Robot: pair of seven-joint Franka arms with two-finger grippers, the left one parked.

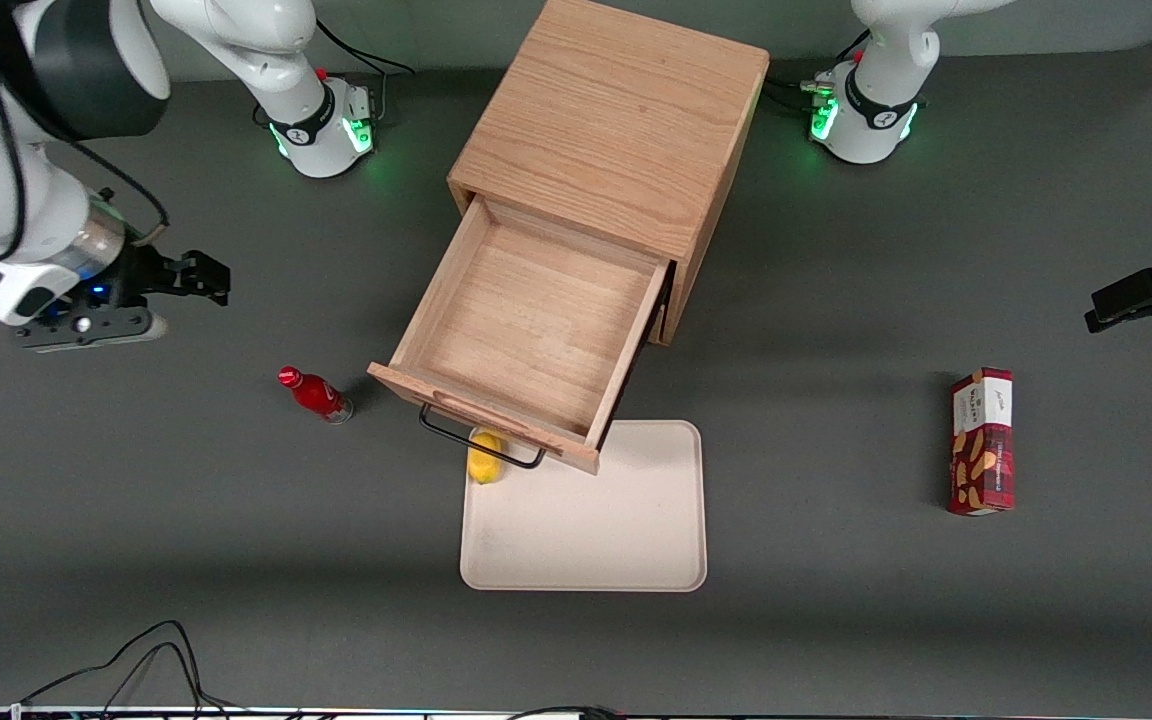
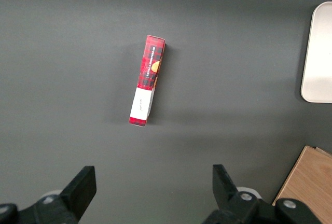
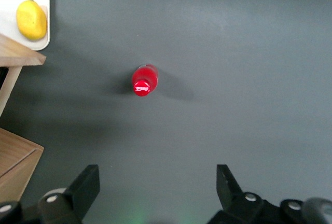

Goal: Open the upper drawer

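Black pincer [image 3: 155, 193] wide open, empty

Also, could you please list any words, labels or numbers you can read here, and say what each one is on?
Nothing can be read for certain.
Red snack box: white script and small print, too blurred to read.
Red bottle: white marking, illegible.
Cabinet, upper drawer and tray: no text.
Gripper, open, above bare table: none.

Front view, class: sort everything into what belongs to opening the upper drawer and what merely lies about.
Job: light-oak upper drawer, pulled out; right gripper, open, above table toward working arm's end.

Lying about: red bottle; yellow lemon; cream tray; red snack box.
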